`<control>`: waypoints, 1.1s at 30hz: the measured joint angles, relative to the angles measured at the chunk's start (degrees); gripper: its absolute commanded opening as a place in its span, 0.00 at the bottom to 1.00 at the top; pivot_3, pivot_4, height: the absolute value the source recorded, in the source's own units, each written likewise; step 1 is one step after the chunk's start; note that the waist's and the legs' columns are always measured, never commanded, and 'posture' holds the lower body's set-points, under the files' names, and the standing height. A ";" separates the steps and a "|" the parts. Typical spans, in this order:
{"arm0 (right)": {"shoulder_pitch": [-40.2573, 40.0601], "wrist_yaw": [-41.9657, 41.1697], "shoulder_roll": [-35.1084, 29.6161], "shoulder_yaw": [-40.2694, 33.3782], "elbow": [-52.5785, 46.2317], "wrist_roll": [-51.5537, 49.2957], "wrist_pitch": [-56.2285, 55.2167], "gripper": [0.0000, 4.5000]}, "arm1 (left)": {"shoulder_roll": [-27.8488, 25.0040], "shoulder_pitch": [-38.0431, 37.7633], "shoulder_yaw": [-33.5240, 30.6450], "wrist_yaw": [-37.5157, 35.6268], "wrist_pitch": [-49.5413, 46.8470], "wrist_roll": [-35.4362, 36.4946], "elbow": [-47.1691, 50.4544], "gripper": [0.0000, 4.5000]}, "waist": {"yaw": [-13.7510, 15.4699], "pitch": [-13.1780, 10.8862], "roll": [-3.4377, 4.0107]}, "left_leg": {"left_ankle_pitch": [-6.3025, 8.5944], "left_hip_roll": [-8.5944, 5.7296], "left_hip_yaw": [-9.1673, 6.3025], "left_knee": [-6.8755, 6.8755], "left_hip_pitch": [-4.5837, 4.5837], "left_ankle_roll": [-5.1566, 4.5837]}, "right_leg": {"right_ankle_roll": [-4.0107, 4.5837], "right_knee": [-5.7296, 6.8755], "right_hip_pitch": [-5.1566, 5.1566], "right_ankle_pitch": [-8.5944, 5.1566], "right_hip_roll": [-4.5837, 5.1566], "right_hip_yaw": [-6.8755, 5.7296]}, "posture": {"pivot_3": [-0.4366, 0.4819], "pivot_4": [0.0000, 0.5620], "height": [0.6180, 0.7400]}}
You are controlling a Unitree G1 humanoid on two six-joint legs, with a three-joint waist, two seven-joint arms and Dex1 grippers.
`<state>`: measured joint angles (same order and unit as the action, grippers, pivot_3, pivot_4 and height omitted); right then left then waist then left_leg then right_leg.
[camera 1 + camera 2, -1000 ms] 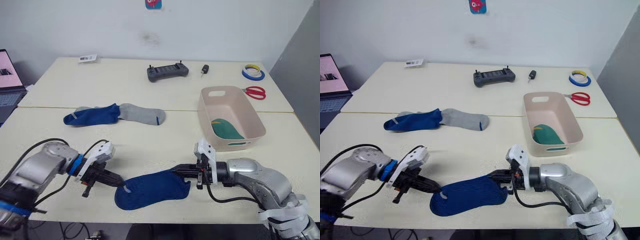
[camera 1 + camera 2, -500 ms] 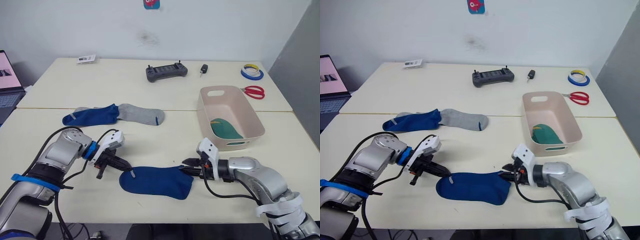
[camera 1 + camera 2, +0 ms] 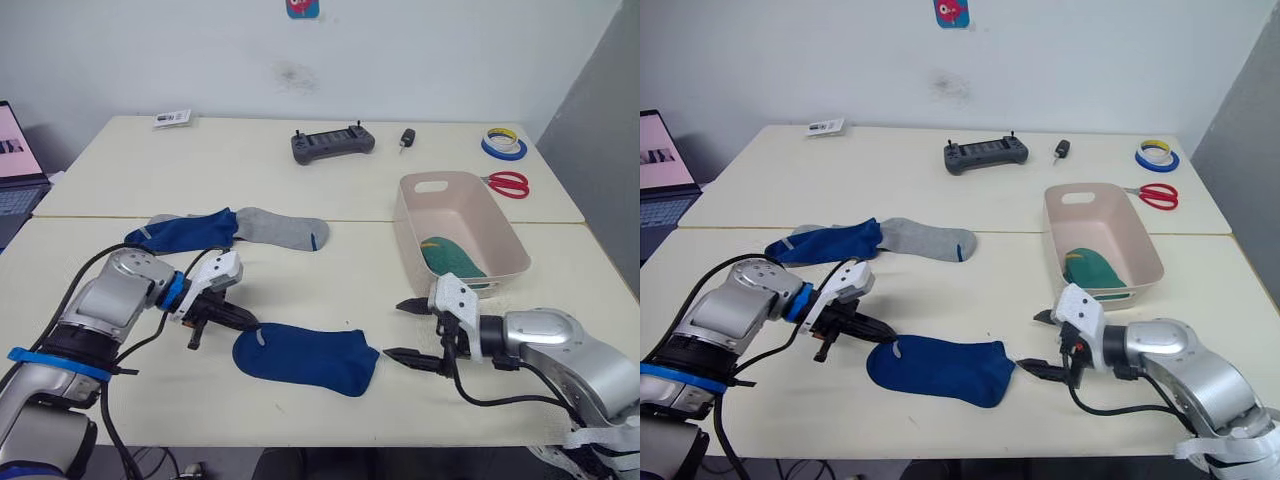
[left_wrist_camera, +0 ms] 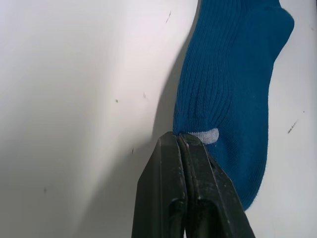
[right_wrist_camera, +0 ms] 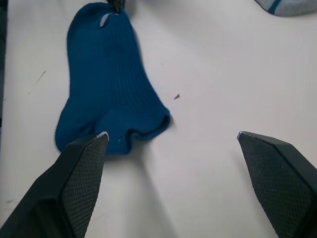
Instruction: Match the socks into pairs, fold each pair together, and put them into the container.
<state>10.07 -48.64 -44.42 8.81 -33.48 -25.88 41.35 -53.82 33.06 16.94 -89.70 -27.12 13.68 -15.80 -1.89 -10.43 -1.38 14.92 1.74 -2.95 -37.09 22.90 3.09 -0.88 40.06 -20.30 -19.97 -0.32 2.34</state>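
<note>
Left gripper [image 3: 247, 326] jaws pinching toe of blue sock [image 3: 305, 357]; right gripper [image 3: 414, 331] gaping wide just off cuff end. Sock lying lengthwise between both, near-left of container [image 3: 512, 243].

We see a ribbed, matt knit blue sock [image 4: 228, 84] on the smooth matt desk [image 3: 300, 280]. The container [image 3: 500, 232] looks like smooth plastic.

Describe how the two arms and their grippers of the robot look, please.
Both arms have rounded silver-grey metal shells with loose black cables. The left arm carries blue bands at wrist and forearm. Each wrist has a white block. The left gripper and right gripper each have two slim black fingers with tapering tips and textured pads.
</note>
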 measured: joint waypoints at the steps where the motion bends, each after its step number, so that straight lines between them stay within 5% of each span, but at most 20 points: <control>1: -0.10 0.01 0.00 0.21 -0.33 0.36 -1.15 1.00 | -0.05 -0.32 0.01 0.01 -0.16 -0.24 0.04 0.00 | 0.00 0.00 0.00 | 0.00 0.00 0.00 0.00 0.00 0.00 | 0.00 0.00 0.00 0.00 -0.01 0.01 | 0.48 0.27 1.00; 11: -0.12 1.17 1.26 1.80 -1.05 2.62 -4.14 1.00 | 0.07 -3.06 -1.30 0.43 -3.74 0.76 3.94 0.00 | 0.07 0.00 0.00 | 0.00 0.02 -0.01 -0.01 0.02 0.00 | 0.00 -0.01 0.01 0.00 0.03 -0.01 | 0.48 0.27 1.00; 15: -0.12 1.29 1.53 1.80 -1.05 2.71 -4.53 1.00 | 0.04 -3.37 -4.37 1.66 -2.40 1.85 4.05 0.19 | 0.07 0.00 0.00 | 0.00 0.03 -0.02 -0.01 0.01 0.00 | 0.00 -0.01 0.01 0.00 0.04 -0.01 | 0.48 0.27 1.00; 20: -1.93 1.23 0.83 0.54 -1.48 2.08 -4.56 1.00 | -2.95 -9.90 -11.81 3.60 -2.68 4.52 7.55 0.56 | -0.14 0.00 0.00 | 0.00 0.05 -0.01 0.02 0.00 0.00 | 0.00 -0.03 0.00 0.00 0.29 0.01 | 0.48 0.27 1.00; 26: -8.36 0.93 -2.05 -8.55 -3.14 0.75 -5.93 1.00 | -2.61 -21.91 -27.81 12.01 -2.79 9.05 8.77 0.99 | 0.16 0.00 0.01 | 0.00 0.01 0.01 0.02 -0.01 0.00 | 0.00 -0.05 0.07 0.00 0.46 -0.06 | 0.48 0.27 1.00; 33: -13.70 0.05 -4.44 -21.79 -7.38 -5.85 -3.89 1.00 | 8.15 -35.66 -48.77 28.05 -1.57 13.68 11.59 1.00 | -0.04 0.04 -0.05 | 0.00 0.02 0.03 0.04 -0.06 0.00 | -0.01 -0.08 0.12 0.00 0.50 -0.06 | 0.48 0.27 1.00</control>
<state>-3.63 -48.59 -48.85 -12.98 -40.86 -31.72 37.46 -45.67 -2.60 -31.83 -61.65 -28.69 27.36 -4.21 -1.93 -10.39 -1.44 14.92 1.76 -2.92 -37.05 22.84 3.09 -0.89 39.98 -20.18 -19.97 0.18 2.29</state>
